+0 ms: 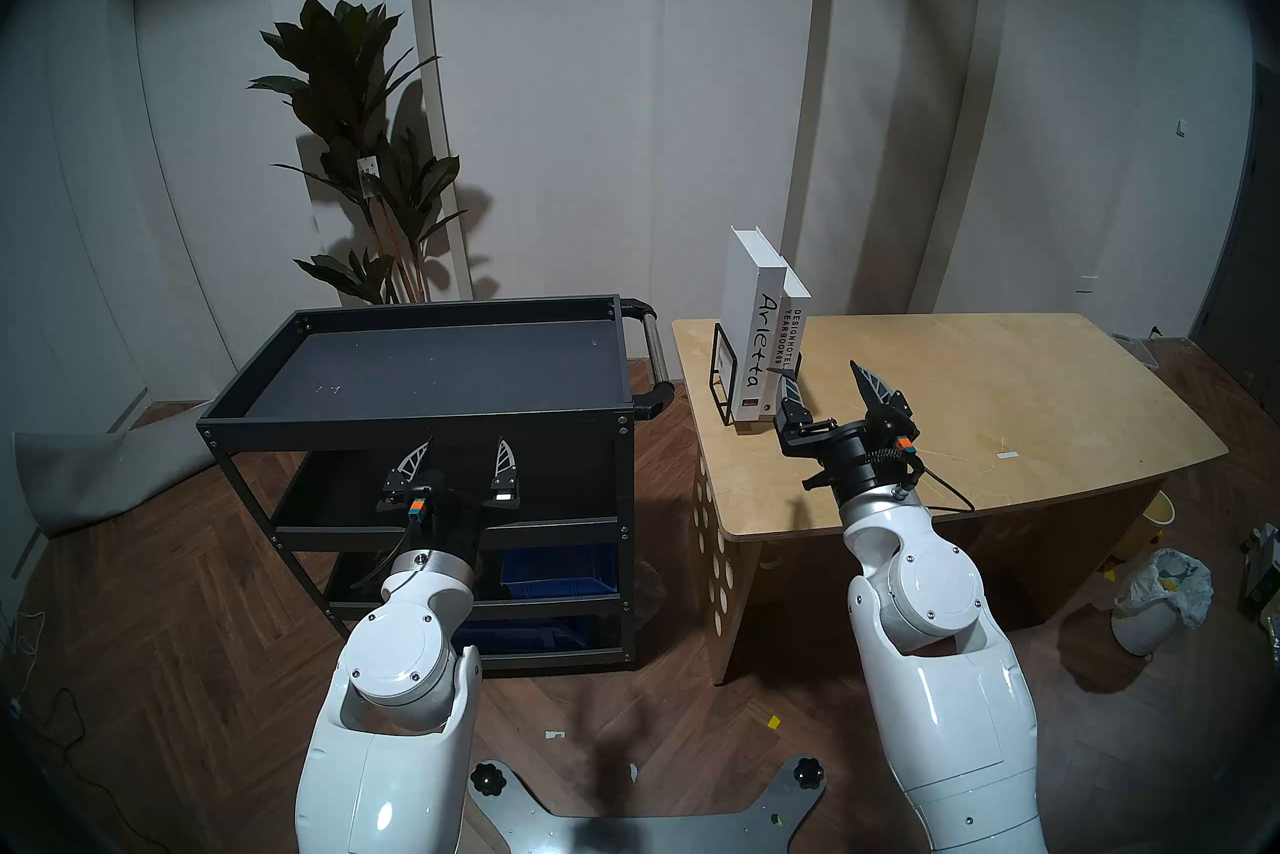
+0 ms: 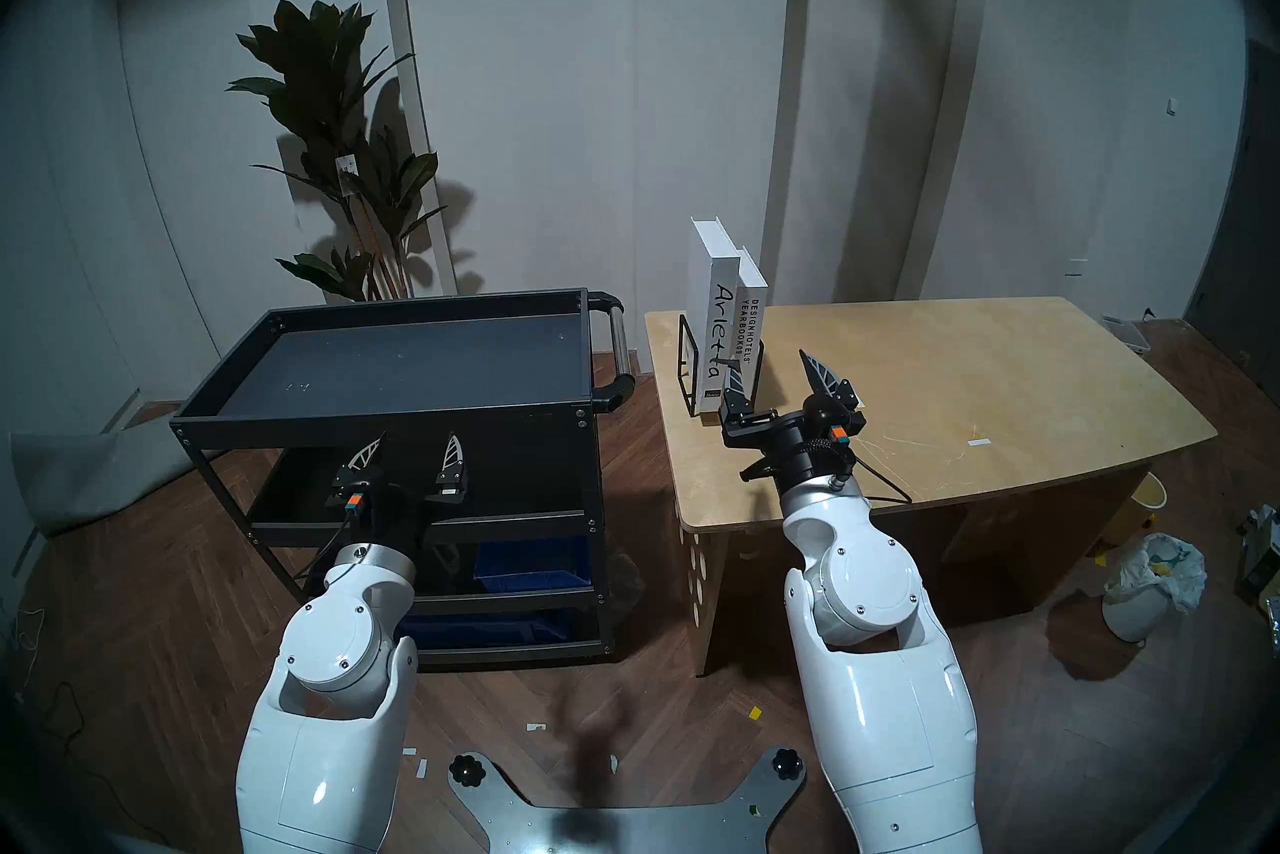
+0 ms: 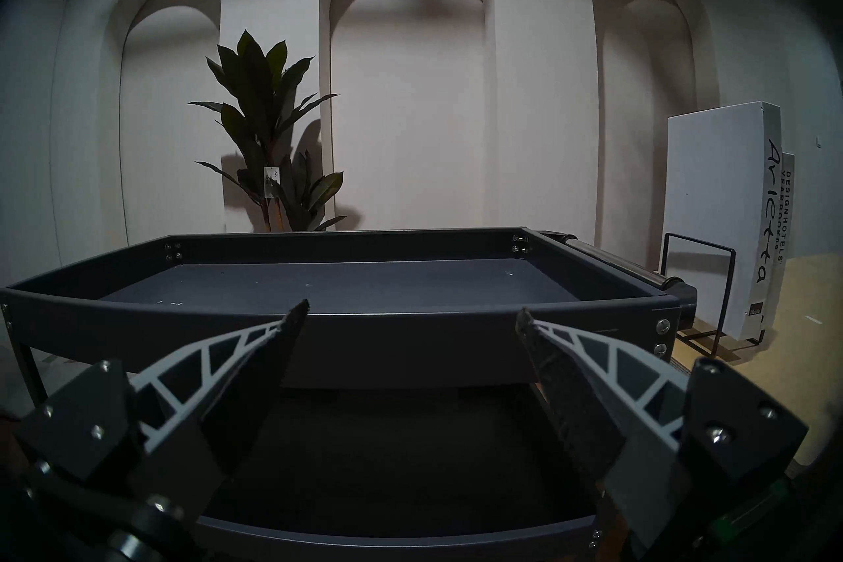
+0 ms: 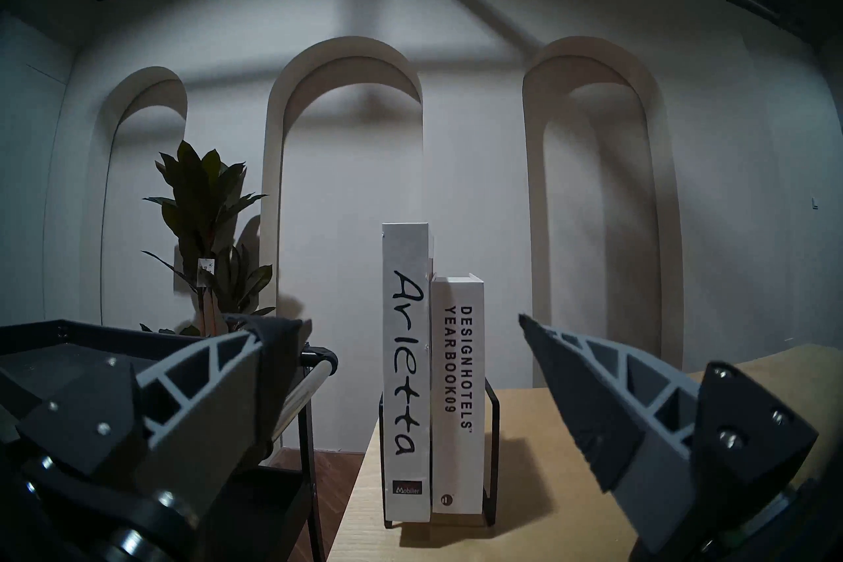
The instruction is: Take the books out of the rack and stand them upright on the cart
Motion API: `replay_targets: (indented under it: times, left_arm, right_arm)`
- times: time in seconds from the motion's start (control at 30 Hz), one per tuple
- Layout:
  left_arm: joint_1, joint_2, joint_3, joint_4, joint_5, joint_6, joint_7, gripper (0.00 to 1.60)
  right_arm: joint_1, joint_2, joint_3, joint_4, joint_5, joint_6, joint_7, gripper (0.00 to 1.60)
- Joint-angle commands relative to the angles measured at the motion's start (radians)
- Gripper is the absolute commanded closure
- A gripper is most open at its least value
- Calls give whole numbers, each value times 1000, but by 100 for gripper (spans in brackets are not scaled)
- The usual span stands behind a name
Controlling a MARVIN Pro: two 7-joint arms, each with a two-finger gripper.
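Books, "Arletta" [image 4: 406, 369] and DESIGNHOTELS yearbook [image 4: 457, 392], upright in wire rack [image 1: 720, 378] at wooden table's [image 1: 970, 388] left edge. Right gripper [image 1: 824, 378] spread wide, empty, lined up just short of spines. Left gripper [image 1: 460, 461] likewise spread, near cart [image 1: 415, 416]. Reach step; next, probably straddling one spine squarely.

books [image 1: 758, 340] in rack [image 1: 724, 378] on table [image 1: 970, 388] (left end) | cart [image 1: 443, 374] left of table
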Motion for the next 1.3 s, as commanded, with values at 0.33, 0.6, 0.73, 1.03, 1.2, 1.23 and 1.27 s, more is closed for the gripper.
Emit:
replay_targets:
  times: [0.33, 0.6, 0.73, 1.03, 1.2, 1.23, 1.27]
  left_arm:
    - [-15, -6, 2, -18, 10, 0, 18, 0]
    - [-12, -5, 4, -20, 15, 2, 24, 0]
    - [-12, -4, 6, -20, 18, 2, 27, 0]
    - [-10, -6, 8, -21, 22, 2, 32, 0]
    - [-10, -7, 8, -20, 25, 4, 35, 0]
    - [-11, -8, 8, -19, 25, 4, 36, 0]
    - [-11, -8, 8, -19, 25, 4, 36, 0]
  right_arm:
    - [207, -72, -41, 27, -47, 145, -100, 0]
    - [285, -99, -45, 107, -54, 180, -133, 0]
    - [327, -97, -52, 139, -55, 186, -127, 0]
    - [414, -106, -66, 216, -53, 185, -127, 0]
    - [463, -99, -71, 265, -61, 179, -129, 0]
    - [469, -99, -71, 271, -61, 174, -127, 0]
    - [476, -99, -71, 277, -62, 172, -128, 0]
